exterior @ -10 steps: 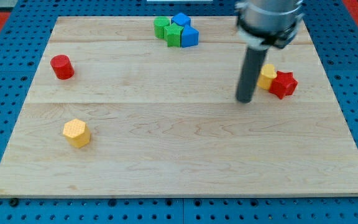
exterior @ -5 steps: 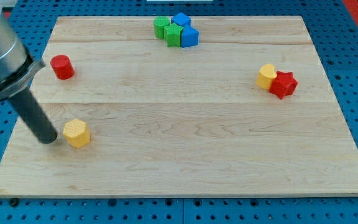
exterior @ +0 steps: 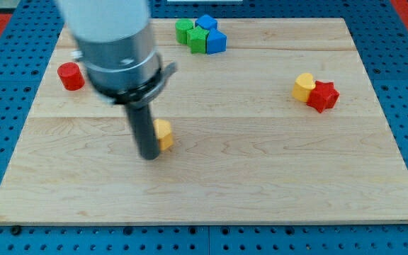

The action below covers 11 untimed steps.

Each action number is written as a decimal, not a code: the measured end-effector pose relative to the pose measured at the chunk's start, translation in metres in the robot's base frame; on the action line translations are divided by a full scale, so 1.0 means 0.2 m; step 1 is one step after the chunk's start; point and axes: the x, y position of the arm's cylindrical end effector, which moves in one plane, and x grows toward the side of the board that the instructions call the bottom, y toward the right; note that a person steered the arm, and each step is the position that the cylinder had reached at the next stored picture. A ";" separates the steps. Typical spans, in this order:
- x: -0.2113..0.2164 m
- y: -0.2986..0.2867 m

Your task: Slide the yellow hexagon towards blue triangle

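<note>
My tip [exterior: 149, 155] is resting on the wooden board [exterior: 261, 184] — I carry no jaws, only a rod — pressing against the yellow hexagon [exterior: 163, 133], which is sitting at my 1 o'clock, partly hidden. The blue triangle [exterior: 216, 41] is lying well apart at 1 o'clock, among green blocks [exterior: 190, 33].
</note>
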 end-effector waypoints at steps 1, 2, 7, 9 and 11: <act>-0.15 0.04; -0.29 0.05; -0.67 0.27; -0.70 0.29; -0.71 0.39</act>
